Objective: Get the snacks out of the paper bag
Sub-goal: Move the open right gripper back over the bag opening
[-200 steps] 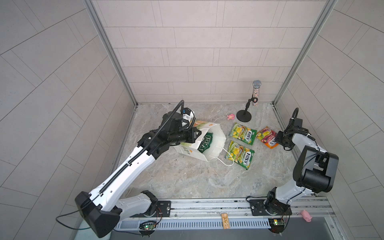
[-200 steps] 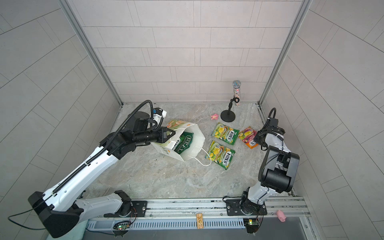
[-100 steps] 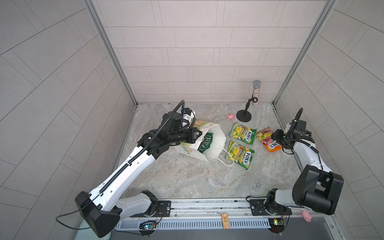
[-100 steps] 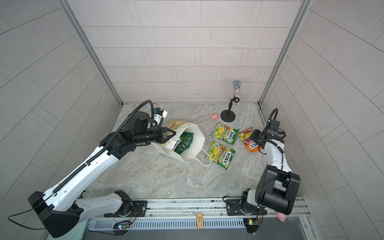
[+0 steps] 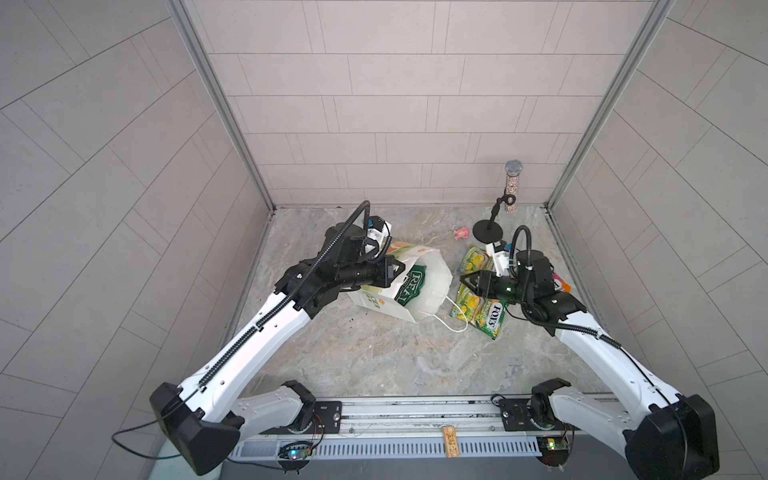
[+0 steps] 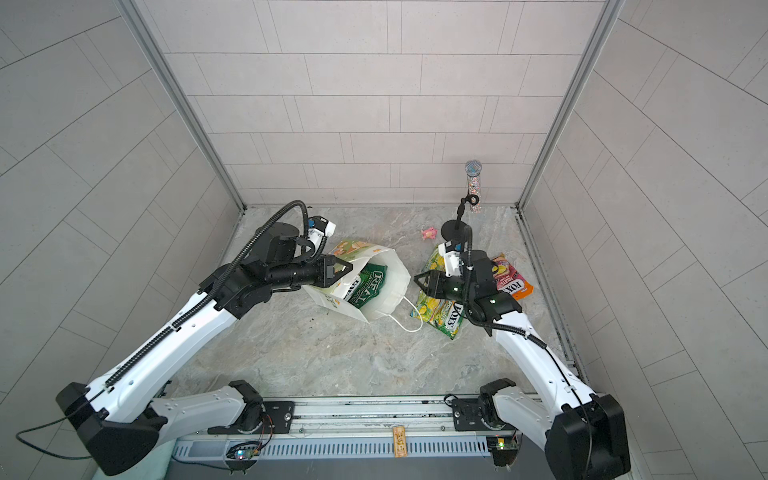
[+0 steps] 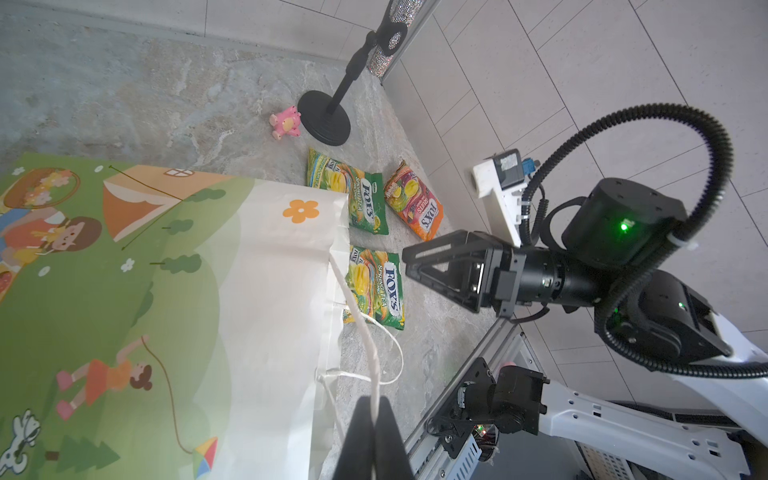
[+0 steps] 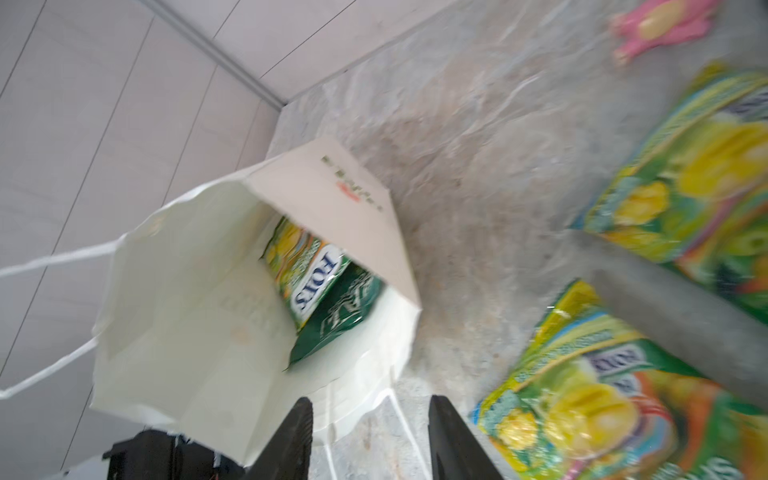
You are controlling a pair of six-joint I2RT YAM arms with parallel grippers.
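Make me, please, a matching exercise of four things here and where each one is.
1 dark green glossy "REAL" chips bag
2 orange-red glossy packet
3 small pink toy figure
4 white cord handle

A pinched by the left gripper
B inside the white paper bag
C beside the round black stand base
D on the grey table by the right wall

Pairs: 1-B, 2-D, 3-C, 4-A

The light is bright and soft in both top views. My arms leave only faint grey shadows on the floor (image 5: pixel 374 353). The walls bend out near the edges. My left wrist view is sharp, but my left claw (image 7: pixel 375 400) looks dark and a bit fuzzy up close. My right wrist view is smeared. There the snack packets (image 8: pixel 602 415) and the pink toy (image 8: pixel 660 25) look streaky, and the paper bag (image 8: pixel 187 291) glows white inside.
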